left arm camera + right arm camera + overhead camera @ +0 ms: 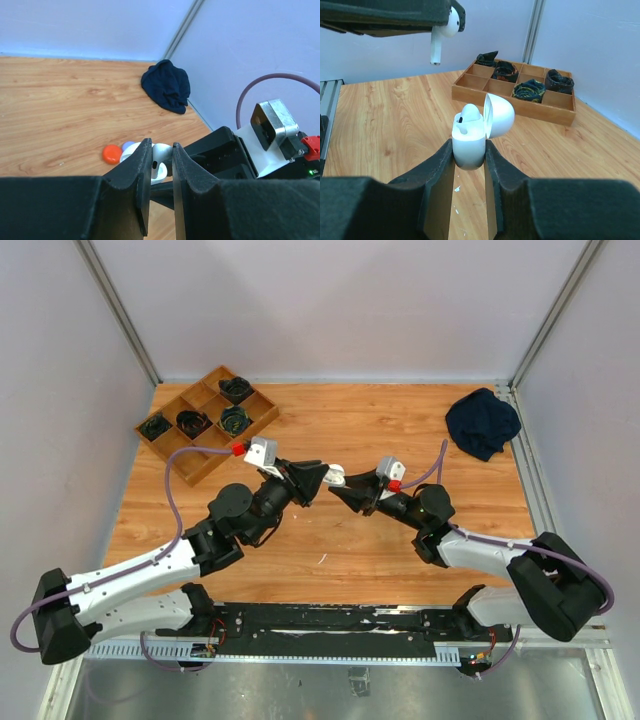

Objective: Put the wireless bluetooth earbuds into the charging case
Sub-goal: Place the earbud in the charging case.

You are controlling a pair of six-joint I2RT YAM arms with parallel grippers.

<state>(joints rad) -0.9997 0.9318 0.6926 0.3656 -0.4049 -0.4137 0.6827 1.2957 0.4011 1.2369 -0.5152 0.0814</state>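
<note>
Earbuds, white stemmed plastic: two. Your left gripper pinches one earbud close ahead of your right gripper, clamped on one open white case; only the right wrist view shows the second earbud seated inside.

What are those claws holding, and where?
The left gripper pinches a white earbud by its head, stem hanging free; right gripper clamps the open charging case by its lower body.

Overhead camera looks down on the table; wrist cameras face each other, well above it.
</note>
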